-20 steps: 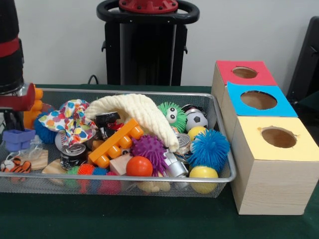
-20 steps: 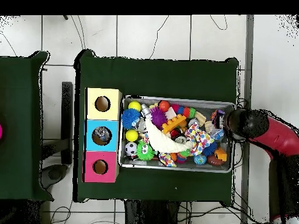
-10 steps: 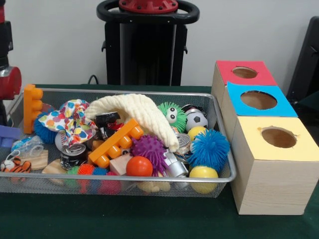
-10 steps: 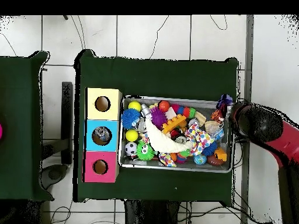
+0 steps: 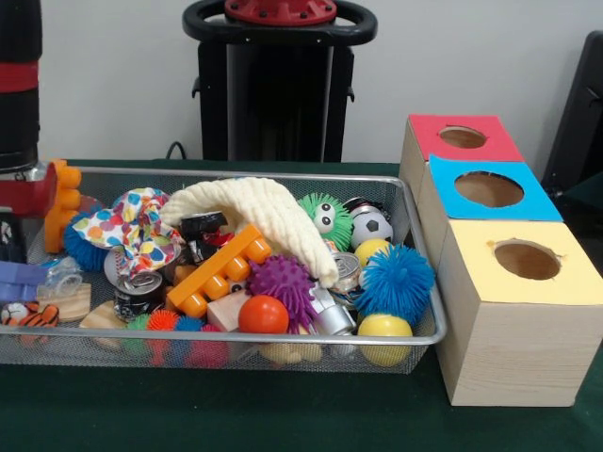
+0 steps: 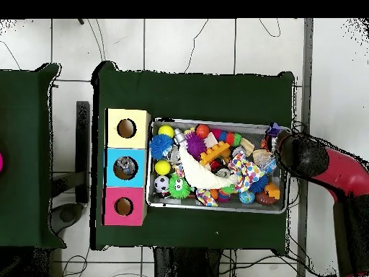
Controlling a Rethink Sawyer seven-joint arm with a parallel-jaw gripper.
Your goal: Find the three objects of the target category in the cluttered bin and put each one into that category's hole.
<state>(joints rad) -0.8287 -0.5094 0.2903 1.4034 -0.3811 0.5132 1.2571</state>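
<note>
The arm (image 5: 19, 94) has dropped back beside the upright orange block (image 5: 62, 204).

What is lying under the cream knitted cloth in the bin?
Under the cream cloth an orange toy brick, a black item and a silver can poke out from its edges. Whatever sits beneath its middle is covered in both views.

Plain pale wall (image 5: 471, 56) behind a green-covered surface (image 5: 236, 414). From above: white tiled floor (image 6: 187, 43) with dark grout lines, loose cables (image 6: 94, 43), and a second green surface (image 6: 21, 159) alongside.
</note>
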